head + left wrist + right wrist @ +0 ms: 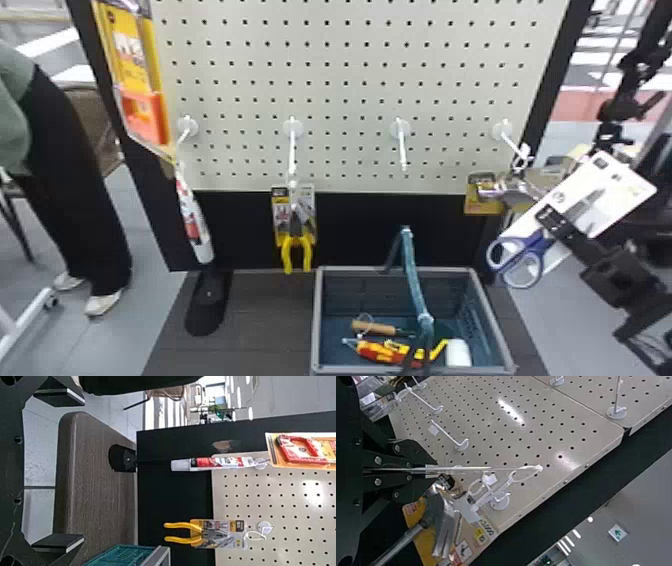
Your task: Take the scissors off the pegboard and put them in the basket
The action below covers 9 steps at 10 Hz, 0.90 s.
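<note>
My right gripper [556, 223] is closed across the scissors' white card [617, 187], to the right of the pegboard [350, 95]. The scissors' blue-and-white handles [522, 262] hang out at the card's lower left, and the card tilts. In the right wrist view the card [470, 469] appears edge-on in the right gripper [425, 471], its far end near a hook with a hammer; whether its loop touches the hook I cannot tell. The basket [317, 320] stands below, left of the scissors. In the left wrist view my left gripper [73, 473] is open and holds nothing.
A packaged hammer [487, 192] hangs beside the scissors. Yellow-handled pliers [297, 245] and a white tube [195, 222] hang further left. The basket's teal handle [412, 275] stands up over its opening; several tools lie inside. A bare hook [402, 145] sticks out above the basket.
</note>
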Available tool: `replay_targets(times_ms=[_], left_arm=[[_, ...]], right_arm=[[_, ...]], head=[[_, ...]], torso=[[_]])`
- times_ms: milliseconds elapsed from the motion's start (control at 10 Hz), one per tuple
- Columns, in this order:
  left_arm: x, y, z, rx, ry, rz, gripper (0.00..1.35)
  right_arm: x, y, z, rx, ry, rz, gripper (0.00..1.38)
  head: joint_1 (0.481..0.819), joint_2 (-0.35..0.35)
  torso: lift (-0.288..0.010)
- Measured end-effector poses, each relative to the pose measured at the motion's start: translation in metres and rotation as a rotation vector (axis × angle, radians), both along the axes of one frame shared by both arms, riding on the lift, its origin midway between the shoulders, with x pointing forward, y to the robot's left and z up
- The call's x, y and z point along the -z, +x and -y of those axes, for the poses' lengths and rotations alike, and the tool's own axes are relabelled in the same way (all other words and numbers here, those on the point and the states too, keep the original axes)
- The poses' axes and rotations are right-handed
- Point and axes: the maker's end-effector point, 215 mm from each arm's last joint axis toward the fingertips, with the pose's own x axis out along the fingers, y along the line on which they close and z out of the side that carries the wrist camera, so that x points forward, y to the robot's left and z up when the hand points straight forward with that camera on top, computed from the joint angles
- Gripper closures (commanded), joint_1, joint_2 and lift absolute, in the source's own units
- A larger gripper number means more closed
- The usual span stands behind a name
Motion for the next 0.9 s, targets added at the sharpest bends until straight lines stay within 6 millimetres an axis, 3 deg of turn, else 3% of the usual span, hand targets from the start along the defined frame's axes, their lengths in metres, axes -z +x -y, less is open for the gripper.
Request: replay_targets(times_ms=[400,900], left_arm=[[0.002,0.000,0.001,0.001,-0.003,-0.003,0.10],[0.003,0.001,0.002,0.002,-0.006,-0.001,0.10]], right_arm=[[0.049,0.002,-0.023,-0.054,0.053,-0.075,1.27],[0.089,0.009,-0.035,-0.044,0.096,-0.121,1.27]], head=[[0.549,0.000],[0.549,0.000]], torso=[[-0.100],[-0.100]])
